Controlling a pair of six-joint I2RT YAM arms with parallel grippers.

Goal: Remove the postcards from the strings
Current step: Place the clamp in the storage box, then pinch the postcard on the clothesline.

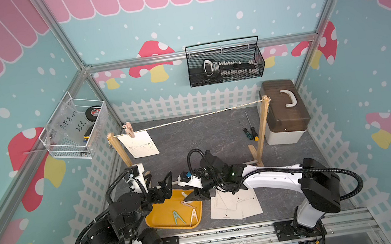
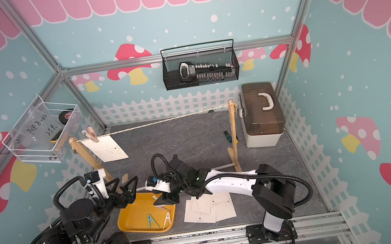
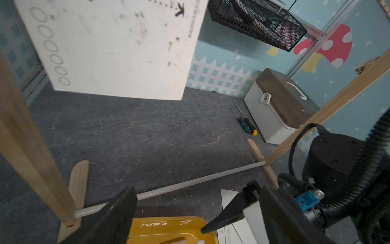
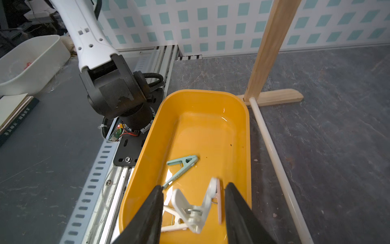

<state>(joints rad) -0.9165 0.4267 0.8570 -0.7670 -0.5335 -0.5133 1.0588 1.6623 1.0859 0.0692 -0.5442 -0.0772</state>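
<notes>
My right gripper (image 4: 194, 187) stands parted around a loose white clothespin (image 4: 194, 209), freed postcards (image 1: 236, 204) beside it. One postcard (image 1: 141, 145) hangs on the string (image 1: 189, 118) above my empty, spread left gripper (image 2: 123, 183).

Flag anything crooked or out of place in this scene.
The only hanging postcard seems to hang slanted. A single clothespin grips it off-centre on the string. The loose postcards lie fanned unevenly on the table.

plastic bag (image 1: 68, 126), handwritten "PCF 8-02"
</notes>
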